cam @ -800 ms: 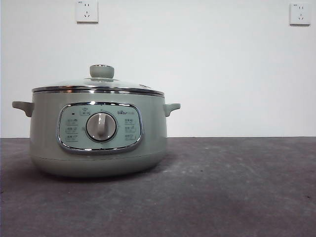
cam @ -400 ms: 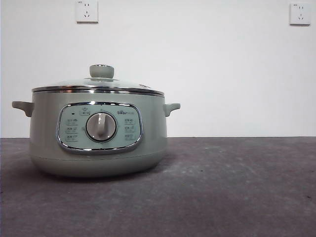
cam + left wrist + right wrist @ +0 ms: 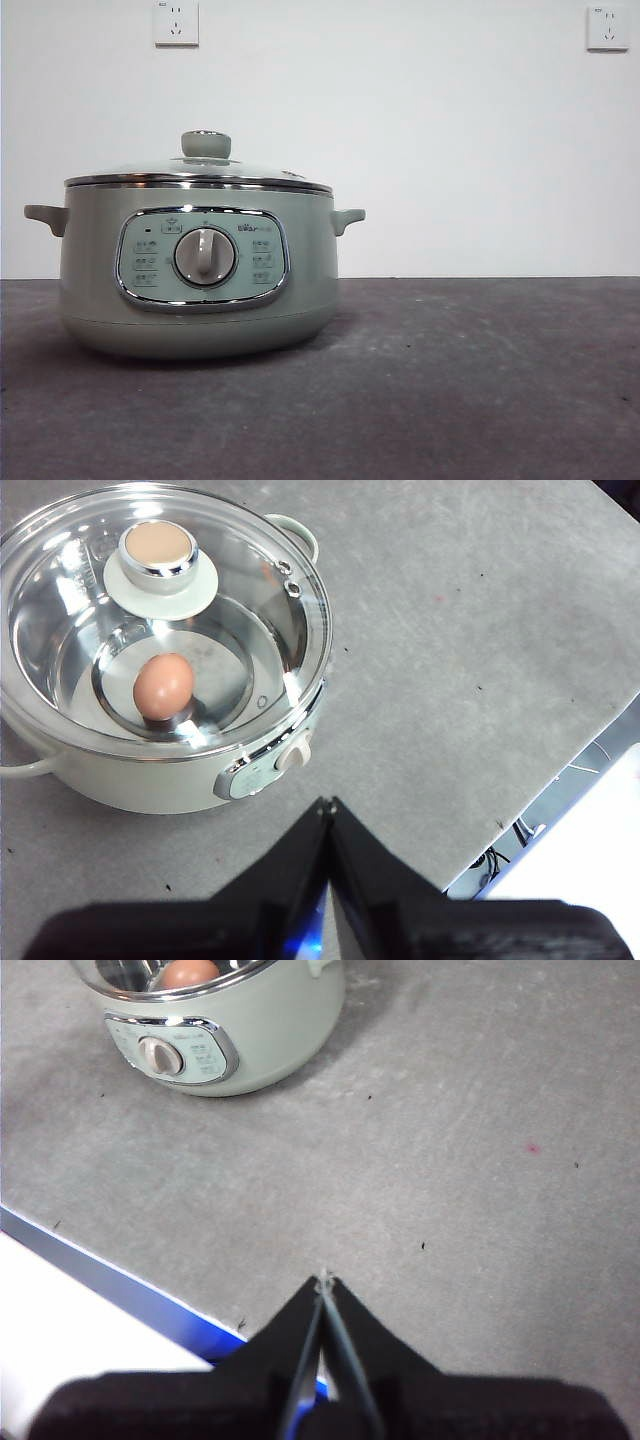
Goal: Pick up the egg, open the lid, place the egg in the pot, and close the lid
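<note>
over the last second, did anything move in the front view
Nothing visibly changed. The pot sits in the same spot with the lid closed on it, and no arm comes into the front view.

The pot (image 3: 200, 270) carries a small brand mark on its control panel (image 3: 202, 259), above and right of the dial; it seems to read "Bear". The panel's other labels are too small to read.
</note>
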Controlling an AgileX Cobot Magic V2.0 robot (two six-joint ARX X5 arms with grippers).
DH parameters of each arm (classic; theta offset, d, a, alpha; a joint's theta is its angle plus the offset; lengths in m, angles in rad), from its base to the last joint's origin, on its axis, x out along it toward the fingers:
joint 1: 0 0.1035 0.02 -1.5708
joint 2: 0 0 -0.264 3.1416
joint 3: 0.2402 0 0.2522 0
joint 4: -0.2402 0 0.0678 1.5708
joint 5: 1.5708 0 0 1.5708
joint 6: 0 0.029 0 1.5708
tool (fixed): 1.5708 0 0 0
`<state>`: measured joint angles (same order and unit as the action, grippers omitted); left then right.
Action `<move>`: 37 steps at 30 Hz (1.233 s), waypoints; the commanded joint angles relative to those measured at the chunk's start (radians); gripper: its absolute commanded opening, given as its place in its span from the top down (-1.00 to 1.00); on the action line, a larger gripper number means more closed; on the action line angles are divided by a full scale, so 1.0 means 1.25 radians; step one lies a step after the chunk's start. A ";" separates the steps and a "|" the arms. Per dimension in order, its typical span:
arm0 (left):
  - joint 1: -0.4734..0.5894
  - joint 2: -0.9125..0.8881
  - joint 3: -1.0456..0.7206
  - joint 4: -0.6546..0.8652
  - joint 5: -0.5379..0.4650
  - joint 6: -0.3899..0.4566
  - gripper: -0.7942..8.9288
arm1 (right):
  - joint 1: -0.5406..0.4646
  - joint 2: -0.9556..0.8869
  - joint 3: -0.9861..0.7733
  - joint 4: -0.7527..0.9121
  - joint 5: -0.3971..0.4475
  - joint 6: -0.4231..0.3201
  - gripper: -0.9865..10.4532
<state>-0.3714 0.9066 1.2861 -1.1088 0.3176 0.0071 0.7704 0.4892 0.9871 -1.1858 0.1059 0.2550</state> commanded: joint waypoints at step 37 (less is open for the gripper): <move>0.321 -0.472 -0.688 0.728 -0.068 0.160 0.84 | 0.001 -0.002 -0.008 0.003 0.005 0.009 0.83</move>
<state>0.0246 0.3450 0.4786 -0.2218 0.2363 0.2352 0.7704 0.4896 0.9871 -1.1870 0.1085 0.2554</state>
